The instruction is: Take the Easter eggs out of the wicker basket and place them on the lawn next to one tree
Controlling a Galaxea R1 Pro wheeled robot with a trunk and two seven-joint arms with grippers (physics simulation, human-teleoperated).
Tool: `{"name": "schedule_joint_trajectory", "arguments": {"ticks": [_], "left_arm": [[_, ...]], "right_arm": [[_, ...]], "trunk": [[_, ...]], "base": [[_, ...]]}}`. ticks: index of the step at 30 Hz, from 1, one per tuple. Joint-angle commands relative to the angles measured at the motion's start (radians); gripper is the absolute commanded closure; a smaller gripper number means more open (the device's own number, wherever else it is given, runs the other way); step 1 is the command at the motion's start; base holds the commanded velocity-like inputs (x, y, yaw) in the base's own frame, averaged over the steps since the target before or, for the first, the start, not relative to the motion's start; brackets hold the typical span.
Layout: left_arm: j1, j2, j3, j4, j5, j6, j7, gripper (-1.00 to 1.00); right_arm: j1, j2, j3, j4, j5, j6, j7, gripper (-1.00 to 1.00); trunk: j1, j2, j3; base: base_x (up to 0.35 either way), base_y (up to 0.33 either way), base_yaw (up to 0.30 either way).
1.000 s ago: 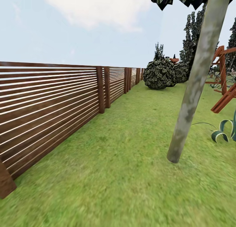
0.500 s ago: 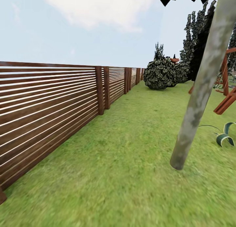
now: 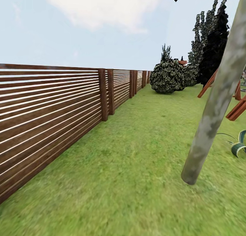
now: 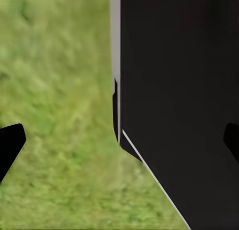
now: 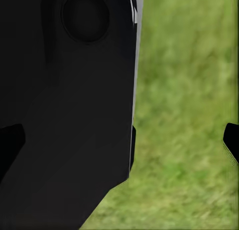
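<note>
A tree (image 3: 218,99) with a thick grey-brown mottled trunk leans up from the lawn (image 3: 136,154) at the right of the head view. The Easter eggs and the wicker basket are out of view. In the left wrist view my left gripper (image 4: 119,142) is open, its dark fingertips (image 4: 10,147) far apart over grass and the robot's black body (image 4: 179,90). My right gripper (image 5: 119,140) is open too, with nothing between its fingertips (image 5: 231,140), above grass and the same black body.
A slatted brown wooden fence (image 3: 51,106) runs along the left side into the distance. A round dark bush (image 3: 167,77) and a near-black cypress (image 3: 213,41) stand far back. Red-brown wooden beams (image 3: 235,106) and a striped-leaf plant (image 3: 239,145) lie right of the trunk.
The whole head view has shifted: the camera has moved forward, so the trunk sits further right and lower, and the near fence post has left the picture.
</note>
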Motion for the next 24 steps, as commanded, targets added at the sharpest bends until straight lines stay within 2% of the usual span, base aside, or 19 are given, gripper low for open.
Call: {"name": "schedule_joint_trajectory", "arguments": {"ticks": [1,24], "left_arm": [[0.001,0.0,0.0,-0.002,0.0,0.0,-0.001,-1.0],[0.001,0.0,0.0,-0.002,0.0,0.0,-0.001,-1.0]], "right_arm": [[0.0,0.0,0.0,0.0,0.004,0.0,0.0,-1.0],[0.0,0.0,0.0,0.0,0.004,0.0,-0.001,-1.0]], "trunk": [[0.001,0.0,-0.001],[0.001,0.0,-0.001]], "base": [[0.318,0.0,0.0],[0.318,0.0,0.0]]}}
